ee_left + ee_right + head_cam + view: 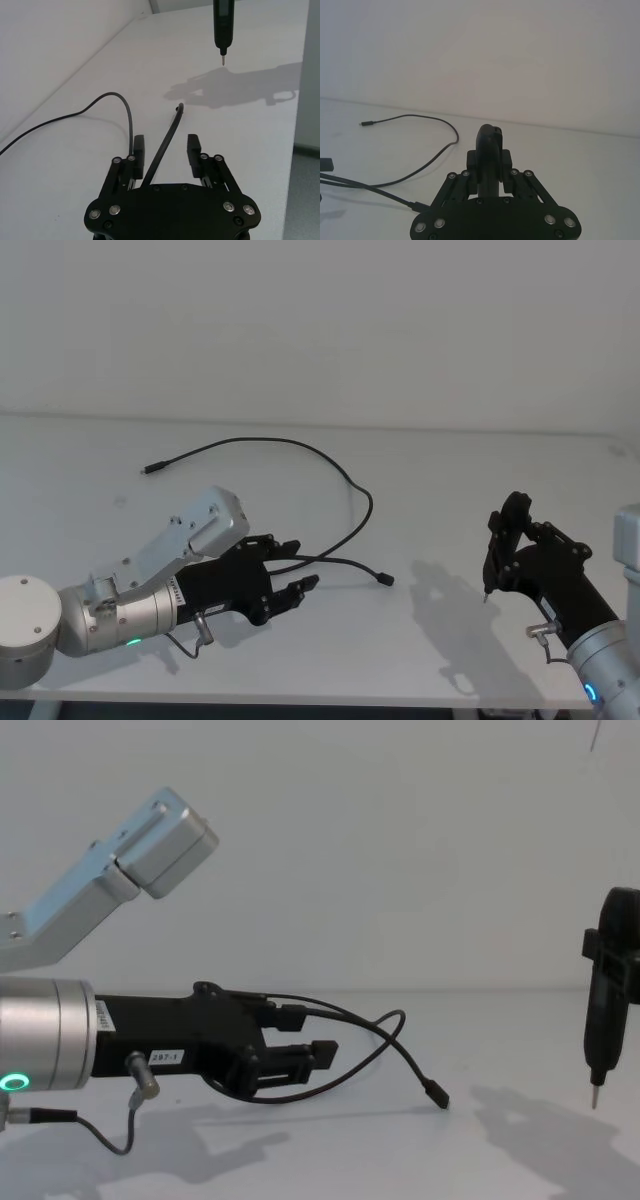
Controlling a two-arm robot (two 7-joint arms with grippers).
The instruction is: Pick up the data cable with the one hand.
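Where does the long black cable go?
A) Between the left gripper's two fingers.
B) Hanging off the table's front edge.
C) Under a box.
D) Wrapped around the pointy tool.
A: the data cable runs through the gap between the open fingers of the left gripper, while the right gripper holds its pointed tool off to the side, apart from the cable.

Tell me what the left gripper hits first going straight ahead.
The data cable, lying between the left gripper's open fingers and running forward. Beyond its plug, the pointed black tool held by the right gripper hangs roughly in line, though depth is unclear.
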